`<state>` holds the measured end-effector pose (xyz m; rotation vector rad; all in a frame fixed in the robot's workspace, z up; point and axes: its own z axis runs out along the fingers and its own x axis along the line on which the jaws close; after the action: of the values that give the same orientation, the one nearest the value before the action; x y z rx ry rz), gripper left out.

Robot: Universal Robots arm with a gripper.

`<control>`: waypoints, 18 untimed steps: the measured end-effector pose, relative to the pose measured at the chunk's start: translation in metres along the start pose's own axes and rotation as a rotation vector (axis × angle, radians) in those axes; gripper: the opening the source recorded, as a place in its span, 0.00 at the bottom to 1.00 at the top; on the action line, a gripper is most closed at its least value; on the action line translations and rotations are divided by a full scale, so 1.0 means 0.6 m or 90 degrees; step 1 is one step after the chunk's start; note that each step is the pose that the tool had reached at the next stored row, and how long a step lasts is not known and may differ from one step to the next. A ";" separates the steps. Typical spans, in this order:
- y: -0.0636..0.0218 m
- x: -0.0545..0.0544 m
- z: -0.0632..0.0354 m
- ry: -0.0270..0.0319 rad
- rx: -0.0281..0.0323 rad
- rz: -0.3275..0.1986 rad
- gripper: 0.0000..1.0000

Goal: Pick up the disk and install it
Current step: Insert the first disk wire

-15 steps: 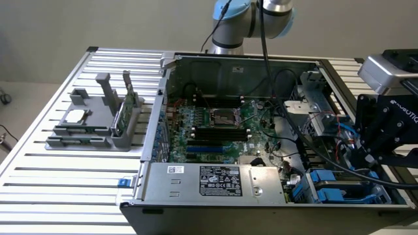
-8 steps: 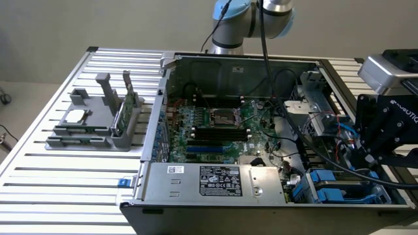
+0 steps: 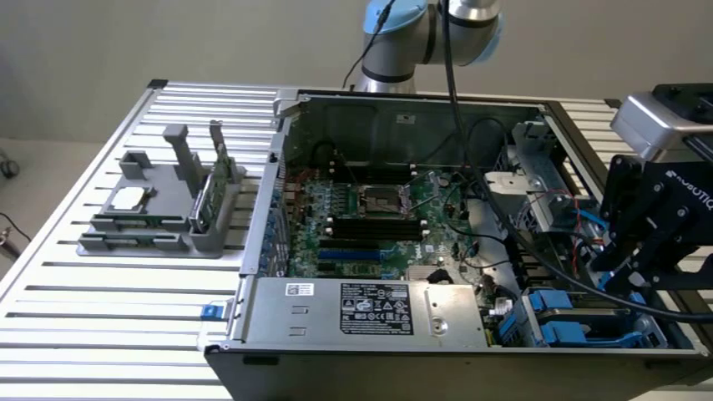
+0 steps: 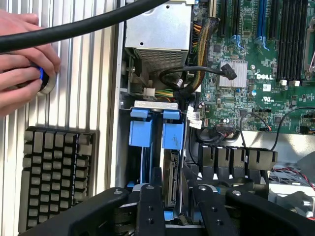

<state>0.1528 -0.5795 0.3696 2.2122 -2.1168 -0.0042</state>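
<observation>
Silver-grey flat rectangular hard drive [image 4: 171,169] in its blue plastic carrier sits slotted in the open computer case [image 3: 446,376], lower right of the exterior view, between the black pincer's [image 4: 177,196] released fingers, so installation looks nearly finished.

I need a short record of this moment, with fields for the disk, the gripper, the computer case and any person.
disk: stands on edge in the drive bay, with blue carrier parts at its end
gripper: open, one finger on each side of the disk's edge
computer case: side open, motherboard visible
person: a hand on the slatted table beside the case
</observation>
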 end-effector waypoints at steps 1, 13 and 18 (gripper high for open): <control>0.000 0.000 -0.001 -0.0005 -0.0004 0.007 0.31; 0.001 0.001 -0.016 -0.0062 -0.0040 0.096 0.31; 0.002 0.002 -0.031 -0.0085 -0.0054 0.131 0.31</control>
<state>0.1529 -0.5794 0.3884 1.9836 -2.3366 -0.0154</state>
